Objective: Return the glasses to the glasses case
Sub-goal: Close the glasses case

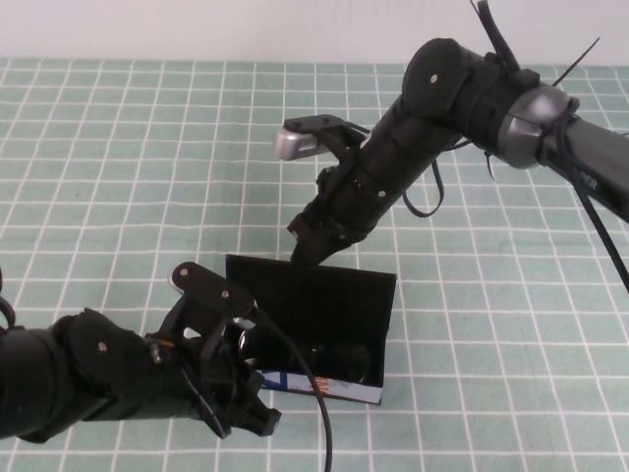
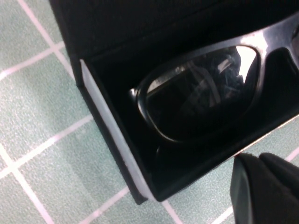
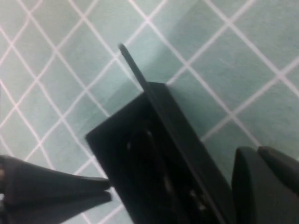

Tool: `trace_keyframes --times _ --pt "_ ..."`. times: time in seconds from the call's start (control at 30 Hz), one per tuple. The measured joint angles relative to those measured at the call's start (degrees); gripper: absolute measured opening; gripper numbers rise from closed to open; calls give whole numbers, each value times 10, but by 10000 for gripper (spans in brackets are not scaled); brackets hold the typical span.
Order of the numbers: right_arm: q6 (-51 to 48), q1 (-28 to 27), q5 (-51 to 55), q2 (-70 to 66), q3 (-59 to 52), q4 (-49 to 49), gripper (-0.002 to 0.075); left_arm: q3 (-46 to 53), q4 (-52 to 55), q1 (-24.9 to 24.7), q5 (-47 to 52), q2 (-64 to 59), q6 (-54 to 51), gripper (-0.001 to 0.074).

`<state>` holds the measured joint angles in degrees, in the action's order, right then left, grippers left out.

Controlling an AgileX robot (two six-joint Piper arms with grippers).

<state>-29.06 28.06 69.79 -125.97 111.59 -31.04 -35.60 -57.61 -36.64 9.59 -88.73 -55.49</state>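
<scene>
The black glasses case (image 1: pixel 324 295) stands open at the table's middle front with its lid upright. Its white printed front edge faces me. The dark-framed glasses (image 1: pixel 329 356) lie inside it, and one lens shows in the left wrist view (image 2: pixel 201 93). My left gripper (image 1: pixel 260 418) is shut and empty, just outside the case's front left corner (image 2: pixel 112 154). Its fingers (image 2: pixel 266 191) sit next to the front wall. My right gripper (image 1: pixel 300 254) is shut and empty, at the top edge of the lid from behind. The lid (image 3: pixel 177 126) passes beside its fingers (image 3: pixel 266 186).
A green mat with a white grid (image 1: pixel 118 167) covers the table. A black cable (image 1: pixel 319 413) from the left arm runs across the case's front edge. The left gripper's tips (image 3: pixel 105 190) show in the right wrist view, touching the case.
</scene>
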Motion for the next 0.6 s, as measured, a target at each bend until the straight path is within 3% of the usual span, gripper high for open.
trace_keyframes --times 0.23,0.6 --pt "4 29 0 1 -1 -4 -11 0 -1 0 0 0 -1 -2" --pt "0 43 0 37 -104 18 -11 0 -1 0 0 0 -1 -2"
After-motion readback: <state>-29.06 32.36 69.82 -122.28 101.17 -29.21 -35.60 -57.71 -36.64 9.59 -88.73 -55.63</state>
